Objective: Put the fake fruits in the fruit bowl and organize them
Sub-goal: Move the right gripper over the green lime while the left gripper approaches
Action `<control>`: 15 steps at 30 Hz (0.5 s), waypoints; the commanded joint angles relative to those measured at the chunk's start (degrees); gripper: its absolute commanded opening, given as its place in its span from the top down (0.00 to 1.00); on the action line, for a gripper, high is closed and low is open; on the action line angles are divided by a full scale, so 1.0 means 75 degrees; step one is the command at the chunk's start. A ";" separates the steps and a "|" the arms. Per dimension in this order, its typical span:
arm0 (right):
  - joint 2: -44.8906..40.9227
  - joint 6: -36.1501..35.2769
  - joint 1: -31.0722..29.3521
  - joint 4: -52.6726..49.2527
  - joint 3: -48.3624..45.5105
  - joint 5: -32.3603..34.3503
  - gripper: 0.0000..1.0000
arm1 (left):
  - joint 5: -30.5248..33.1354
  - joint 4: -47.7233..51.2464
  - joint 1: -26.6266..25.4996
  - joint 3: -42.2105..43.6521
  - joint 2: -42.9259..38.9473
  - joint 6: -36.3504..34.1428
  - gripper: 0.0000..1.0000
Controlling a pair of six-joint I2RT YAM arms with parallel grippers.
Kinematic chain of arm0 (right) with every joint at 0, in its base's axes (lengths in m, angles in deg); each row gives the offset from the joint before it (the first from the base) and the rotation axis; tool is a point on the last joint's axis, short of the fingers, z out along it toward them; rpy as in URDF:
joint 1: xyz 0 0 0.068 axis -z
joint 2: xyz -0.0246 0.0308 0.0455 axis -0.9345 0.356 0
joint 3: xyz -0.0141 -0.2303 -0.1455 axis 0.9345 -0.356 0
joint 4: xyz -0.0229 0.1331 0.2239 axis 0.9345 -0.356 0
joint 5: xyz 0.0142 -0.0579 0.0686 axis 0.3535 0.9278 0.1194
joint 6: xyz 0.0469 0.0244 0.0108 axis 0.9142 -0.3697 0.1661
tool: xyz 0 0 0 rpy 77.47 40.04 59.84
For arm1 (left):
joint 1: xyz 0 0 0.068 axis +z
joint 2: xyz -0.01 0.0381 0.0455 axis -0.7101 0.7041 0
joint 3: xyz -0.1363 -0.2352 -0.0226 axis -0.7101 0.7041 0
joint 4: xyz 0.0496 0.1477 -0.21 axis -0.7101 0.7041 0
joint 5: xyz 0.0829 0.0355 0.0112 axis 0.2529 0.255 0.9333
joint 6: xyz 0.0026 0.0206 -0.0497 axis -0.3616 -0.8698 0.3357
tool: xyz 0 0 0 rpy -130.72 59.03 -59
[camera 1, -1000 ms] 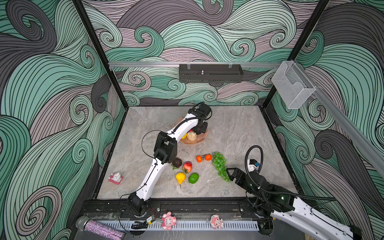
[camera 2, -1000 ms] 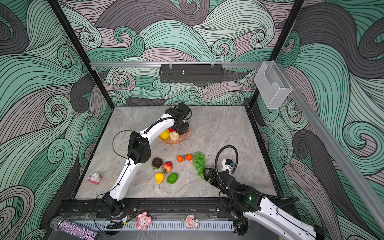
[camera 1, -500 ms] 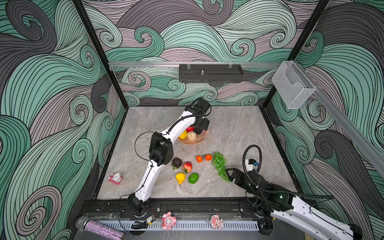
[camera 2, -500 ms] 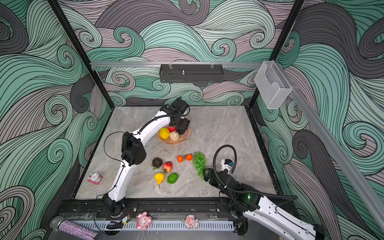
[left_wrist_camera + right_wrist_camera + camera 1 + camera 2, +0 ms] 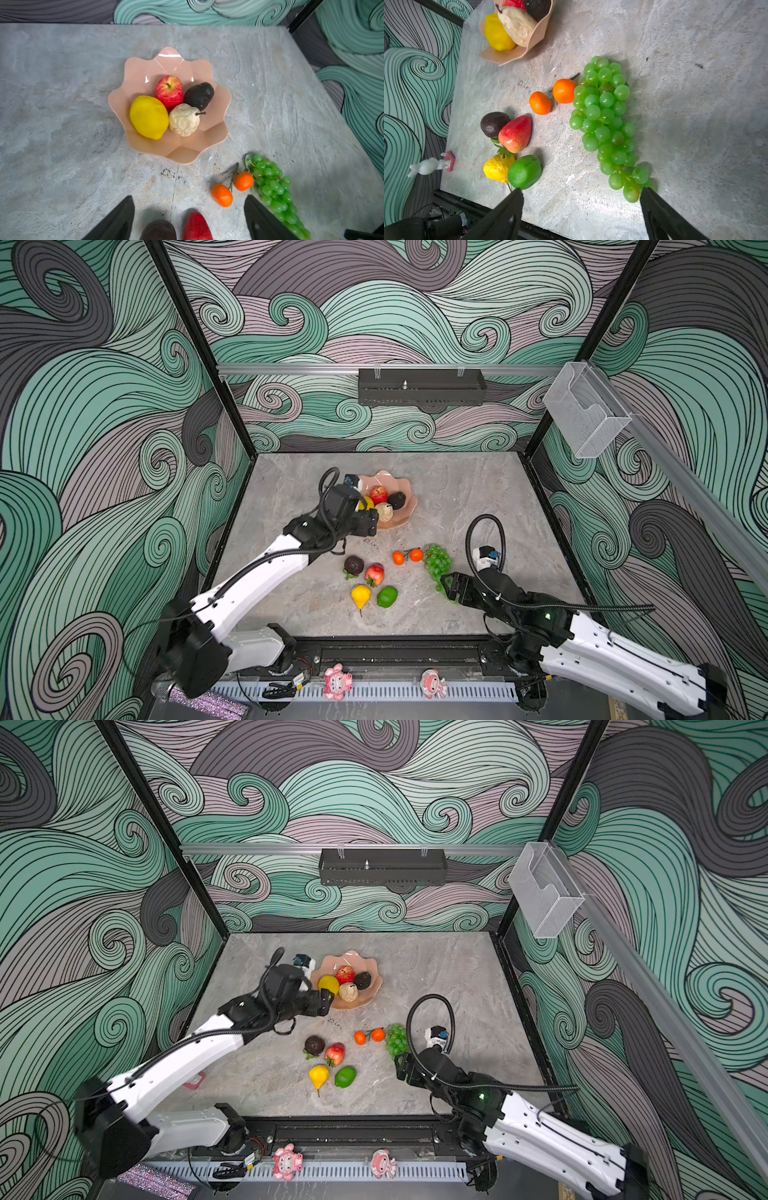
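Just off the fruit bowl's (image 5: 172, 62) robot-side rim: the left gripper (image 5: 188, 200) is hanging above the table (image 5: 457, 489), fingers (image 5: 122, 216) standing wide apart, gripping nothing. Four pieces are sitting packed inside the bowl: a lemon (image 5: 148, 117) on its left, a red apple (image 5: 169, 90) toward its far side, a dark avocado (image 5: 198, 95) on its right, and a pale knobbly pear (image 5: 184, 122) on its robot side, nestling against the lemon.

Well away from the bowl, toward the robot and to the right: the right gripper (image 5: 581, 192) is hanging over the table, jaws spread wide, holding nothing. One finger (image 5: 654, 207) is at the tail of the green grapes (image 5: 604, 116); contact cannot be told. The bunch is lying flat, running from the gripper back toward the bowl. The oranges (image 5: 563, 91), two on one stem, are lying at the bunch's bowl end, one right against the grapes.

Further from the bowl on the robot side, four more are clustering: a dark round fruit (image 5: 493, 123) just beside a strawberry (image 5: 516, 134), then a yellow pear (image 5: 498, 168) and a lime (image 5: 524, 171) just beside each other. A white rabbit figurine (image 5: 428, 166) is standing far left of the bowl by the table edge. Two pink figurines (image 5: 337, 681) are sitting beyond the table's front, farthest from the bowl.
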 commanded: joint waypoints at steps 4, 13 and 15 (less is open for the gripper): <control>0.2018 -0.0474 -0.0942 0.1025 0.0887 -0.0026 0.11 | 0.1143 -0.1251 0.0089 0.2561 -0.2464 0.0856 0.15; 0.5135 -0.0565 -0.1575 0.1129 0.2603 -0.0522 0.10 | 0.1985 -0.0719 0.0095 0.4367 -0.5675 0.0635 0.11; 0.5694 -0.0450 -0.1642 0.0868 0.2978 -0.0483 0.10 | 0.2016 -0.0646 0.0087 0.4572 -0.6105 0.0562 0.11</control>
